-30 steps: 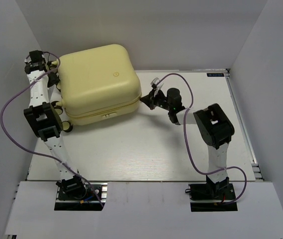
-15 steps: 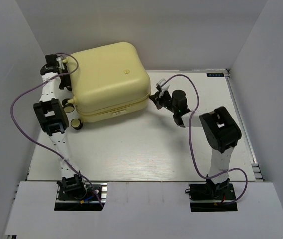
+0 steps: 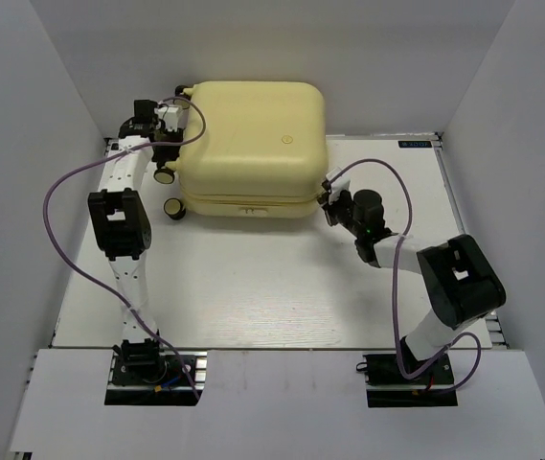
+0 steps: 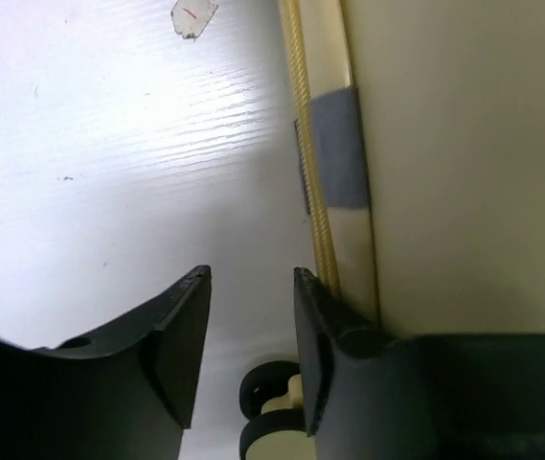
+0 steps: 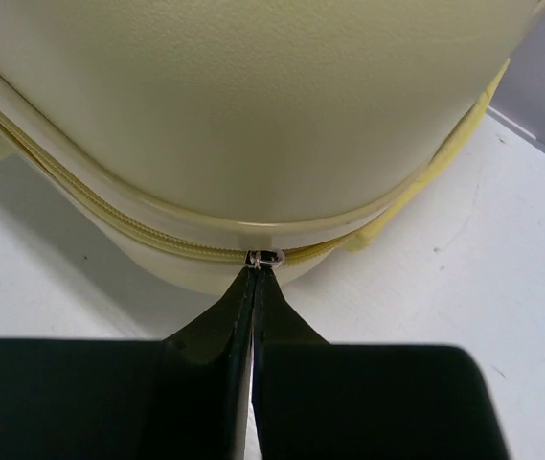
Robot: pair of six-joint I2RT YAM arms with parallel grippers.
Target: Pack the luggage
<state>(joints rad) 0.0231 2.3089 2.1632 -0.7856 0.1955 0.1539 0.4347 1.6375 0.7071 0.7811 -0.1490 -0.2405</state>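
The luggage (image 3: pixel 251 139) is a closed pale yellow hard-shell suitcase lying flat at the back middle of the table. My left gripper (image 3: pixel 170 144) is open against its left side by the cream wheels (image 3: pixel 165 176). In the left wrist view the gripper (image 4: pixel 251 278) has the shell (image 4: pixel 464 163) and zipper seam right of its right finger, and a wheel (image 4: pixel 270 402) shows between the jaws. My right gripper (image 3: pixel 327 198) is at the luggage's right front corner. In the right wrist view it (image 5: pixel 256 273) is shut on the metal zipper pull (image 5: pixel 266 257) on the seam.
White walls close in the table on the left, back and right. The luggage's back edge is close to the back wall. A grey patch (image 4: pixel 341 149) sits across the seam. A small paper scrap (image 4: pixel 193 16) lies on the table left of the luggage.
The luggage has swung and slid to the right and back. My left gripper moved right along its left side. My right gripper moved right and nearer with the zipper corner.
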